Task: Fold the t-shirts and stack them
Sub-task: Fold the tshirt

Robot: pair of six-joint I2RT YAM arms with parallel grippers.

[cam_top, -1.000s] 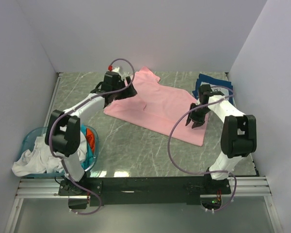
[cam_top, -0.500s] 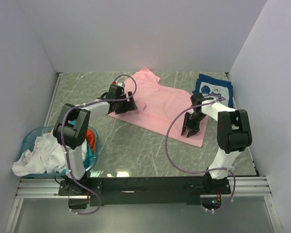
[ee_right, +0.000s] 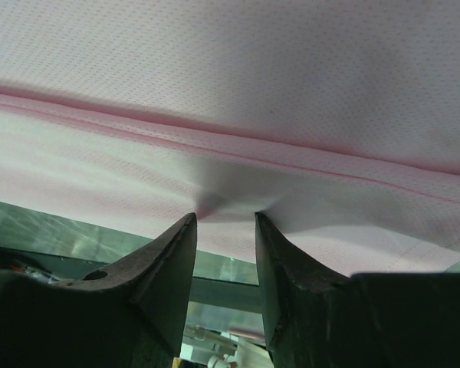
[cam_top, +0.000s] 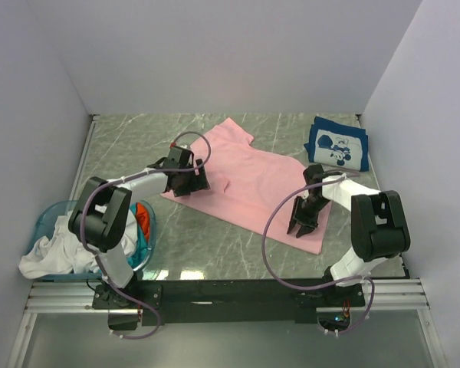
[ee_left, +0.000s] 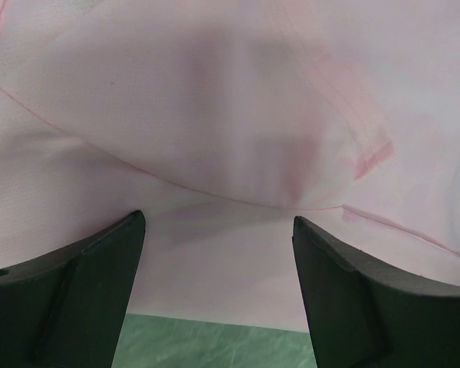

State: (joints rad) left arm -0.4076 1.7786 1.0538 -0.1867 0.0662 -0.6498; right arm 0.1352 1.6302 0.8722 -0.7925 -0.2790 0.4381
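Note:
A light pink t-shirt [cam_top: 253,176] lies spread flat in the middle of the table. My left gripper [cam_top: 192,182] is open over the shirt's left edge, by a folded-in sleeve. In the left wrist view the left gripper [ee_left: 216,218] has its jaws wide apart over pink cloth [ee_left: 215,115]. My right gripper [cam_top: 297,226] is at the shirt's near right hem. In the right wrist view the right gripper [ee_right: 224,215] is part open on the pink cloth [ee_right: 230,77]. A folded navy t-shirt [cam_top: 337,146] with white print lies at the back right.
A translucent blue round basket [cam_top: 44,221] stands at the near left. It holds a white tee [cam_top: 50,253], an orange one [cam_top: 142,215] and a teal one [cam_top: 144,241]. Grey walls close in the table on the left, back and right.
Both grippers have moved toward the near edge, and the pink t-shirt has slid nearer with them. The navy shirt, earlier partly hidden by the right arm, now shows fully.

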